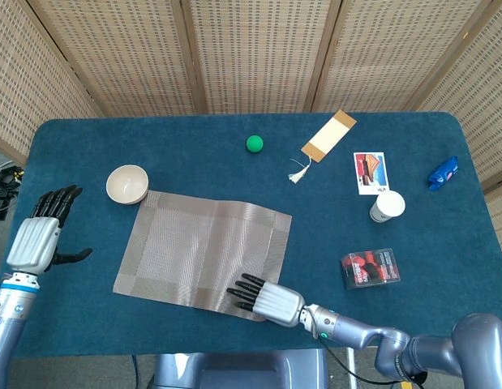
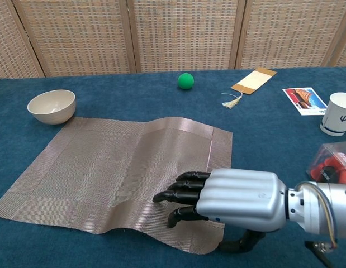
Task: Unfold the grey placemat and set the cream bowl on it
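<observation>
The grey woven placemat (image 1: pixel 203 251) lay spread open on the blue table (image 1: pixel 396 146), though buckled, with a ripple raised along its near edge just ahead of the right hand's fingers (image 2: pixel 181 188). The right hand (image 2: pixel 231 199) lay palm down on the mat's near right corner, fingers extended and pressing on the weave, gripping nothing. The mat's long axis ran left to right across the table, stretching away from that hand toward the left. The round cream bowl (image 1: pixel 127 184) stood upright just beyond the mat's far left corner, apart from the mat or barely touching it. The left hand (image 1: pixel 40 233) hovered open with fingers apart, empty, and was much the nearer to the bowl, which sat ahead of it and to its right.
</observation>
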You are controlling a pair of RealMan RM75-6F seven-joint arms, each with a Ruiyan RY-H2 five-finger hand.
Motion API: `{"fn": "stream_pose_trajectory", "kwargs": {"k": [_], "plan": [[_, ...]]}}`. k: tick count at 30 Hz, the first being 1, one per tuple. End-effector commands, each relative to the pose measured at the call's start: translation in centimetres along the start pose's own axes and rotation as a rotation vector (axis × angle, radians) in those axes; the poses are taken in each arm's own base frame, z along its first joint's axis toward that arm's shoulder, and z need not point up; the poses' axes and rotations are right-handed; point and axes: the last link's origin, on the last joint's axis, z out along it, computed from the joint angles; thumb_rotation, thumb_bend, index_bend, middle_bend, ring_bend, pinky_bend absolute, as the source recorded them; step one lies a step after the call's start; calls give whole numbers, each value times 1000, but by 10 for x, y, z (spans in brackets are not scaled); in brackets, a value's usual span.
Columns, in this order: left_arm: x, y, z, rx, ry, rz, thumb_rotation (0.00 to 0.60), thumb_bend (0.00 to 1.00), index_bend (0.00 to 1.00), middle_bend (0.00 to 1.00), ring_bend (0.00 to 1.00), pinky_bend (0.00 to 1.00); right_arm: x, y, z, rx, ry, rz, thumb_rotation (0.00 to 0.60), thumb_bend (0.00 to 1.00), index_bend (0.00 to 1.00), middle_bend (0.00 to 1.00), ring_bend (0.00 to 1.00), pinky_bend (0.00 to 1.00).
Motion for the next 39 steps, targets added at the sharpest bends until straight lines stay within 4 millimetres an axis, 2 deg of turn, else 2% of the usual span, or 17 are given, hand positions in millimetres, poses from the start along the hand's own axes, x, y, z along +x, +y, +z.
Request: {"fn": "stream_pose_trajectory", "kwargs": {"k": [1,7,16,19,23,32,39], "plan": [[0,0,0,-1,-2,0,600,0,0,0,0,0,-3,0,-3,4,-15,-1,600,530,255,28,0,0],[0,1,0,-4,-2,0,600,0,0,0,0,0,-6,1,-6,1,-24,5,600,543,297,31,0,0],[-1,1,0,-6,-4,1,600,0,0,0,0,0,-9,3,-9,-6,-22,19,600,591,435,46,0,0],[-1,2,1,-6,-5,1,600,0,0,0,0,0,-8,3,-9,-5,-18,21,600,602,443,51,0,0],[-1,2,1,-7,-5,1,600,0,0,0,0,0,-9,4,-7,-9,-19,28,600,606,467,55,0,0],[-1,2,2,-9,-6,0,600,0,0,0,0,0,-9,3,-6,0,-6,34,600,618,603,77,0,0],[-1,2,2,-10,-7,-2,600,0,0,0,0,0,-9,4,-7,-4,11,42,600,629,651,87,0,0]]}}
